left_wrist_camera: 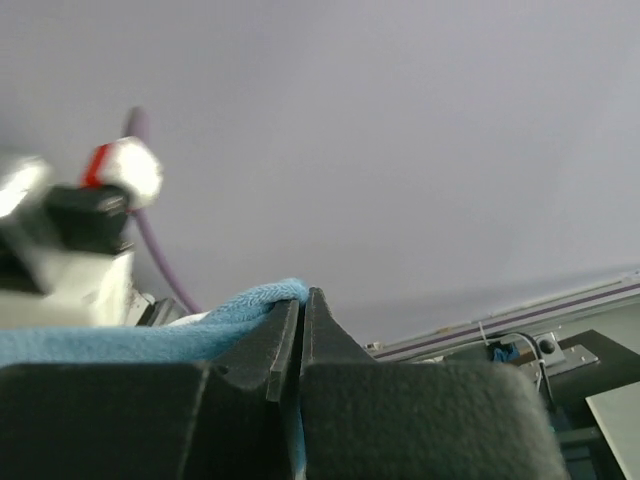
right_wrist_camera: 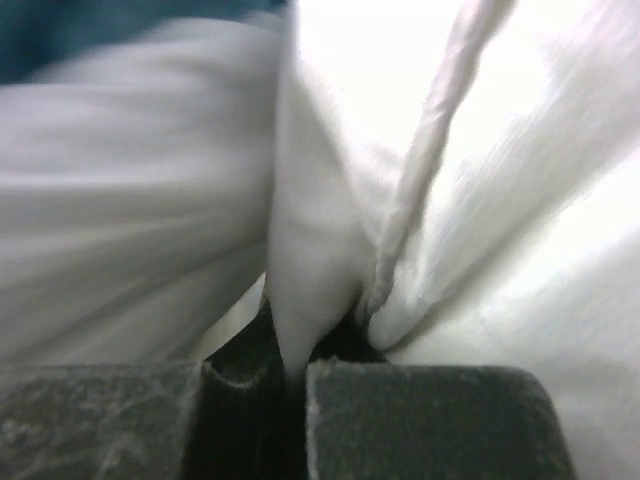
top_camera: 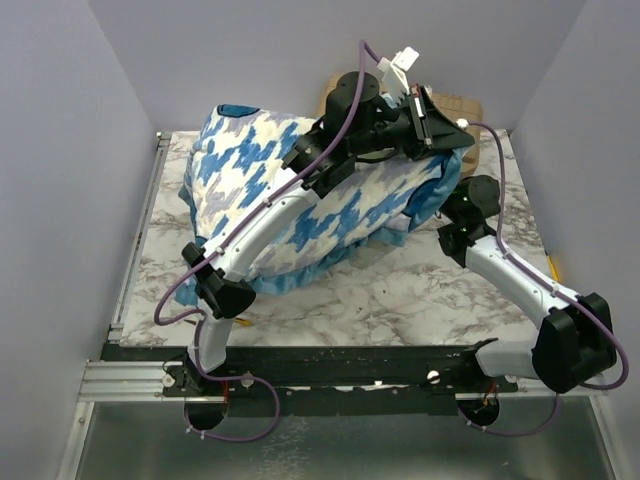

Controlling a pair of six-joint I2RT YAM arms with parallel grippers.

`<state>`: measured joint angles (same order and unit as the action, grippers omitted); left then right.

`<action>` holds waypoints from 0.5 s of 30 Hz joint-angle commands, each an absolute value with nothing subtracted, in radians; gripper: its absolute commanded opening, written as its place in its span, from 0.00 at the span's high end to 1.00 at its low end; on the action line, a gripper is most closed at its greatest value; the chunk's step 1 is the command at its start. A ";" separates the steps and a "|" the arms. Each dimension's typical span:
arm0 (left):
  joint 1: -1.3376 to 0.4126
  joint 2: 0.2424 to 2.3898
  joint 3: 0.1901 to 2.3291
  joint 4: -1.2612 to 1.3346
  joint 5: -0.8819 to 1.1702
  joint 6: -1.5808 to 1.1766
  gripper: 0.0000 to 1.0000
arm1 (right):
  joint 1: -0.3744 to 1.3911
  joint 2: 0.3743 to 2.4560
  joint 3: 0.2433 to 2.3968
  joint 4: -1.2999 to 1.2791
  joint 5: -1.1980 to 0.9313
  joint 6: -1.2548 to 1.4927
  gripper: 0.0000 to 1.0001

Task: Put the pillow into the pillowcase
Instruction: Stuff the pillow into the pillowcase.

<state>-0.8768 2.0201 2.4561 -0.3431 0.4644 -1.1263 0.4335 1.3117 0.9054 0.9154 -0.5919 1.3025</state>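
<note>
Two arms reach over the marble table [top_camera: 400,300], and both meet the pillowcase [top_camera: 260,190]. It is held up, plump and rounded, over the far half of the tabletop, from about 10 o'clock to 2 o'clock. Its blue, cream and grey houndstooth side faces up, and its blue frilled edging [top_camera: 440,195] hangs around the end at 2 o'clock.

The left arm runs from its base at 7 o'clock diagonally over the case. It ends with the left gripper [top_camera: 445,128] raised above the case's far right corner, near 1 o'clock. In the left wrist view its jaws are pressed together with no gap. A strip of blue fabric is pinched between them and spills out toward 9 o'clock.

The right arm comes from 5 o'clock and bends in toward the frilled end. The right gripper [right_wrist_camera: 295,370] is hidden there in the overhead view. Its own camera shows the jaws clamped tight on a fold of white fabric [right_wrist_camera: 310,260], which rises straight up from between the pads. A corded seam [right_wrist_camera: 430,150] runs from the jaws toward 1 o'clock. Whether that cloth belongs to the pillow or to the case's white lining cannot be told. No bare part of the pillow shows from above, only the swollen case. A brown object [top_camera: 455,105] sits at the table's far edge at 1 o'clock.
</note>
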 commanded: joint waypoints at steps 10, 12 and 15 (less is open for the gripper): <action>-0.624 1.668 2.048 -0.161 0.522 -1.065 1.00 | 0.401 1.274 1.248 0.843 -0.692 1.276 1.00; -0.581 1.640 2.008 -0.156 0.522 -1.059 1.00 | 0.402 1.274 1.297 0.754 -0.709 1.218 1.00; -0.563 1.655 2.014 -0.136 0.527 -1.052 1.00 | 0.401 1.283 1.383 0.689 -0.729 1.169 1.00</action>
<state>-0.5941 1.6409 2.0304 -0.1936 0.5240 -1.0904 0.3912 1.3109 1.2366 0.6758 -0.6861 1.2457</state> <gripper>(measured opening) 0.008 0.045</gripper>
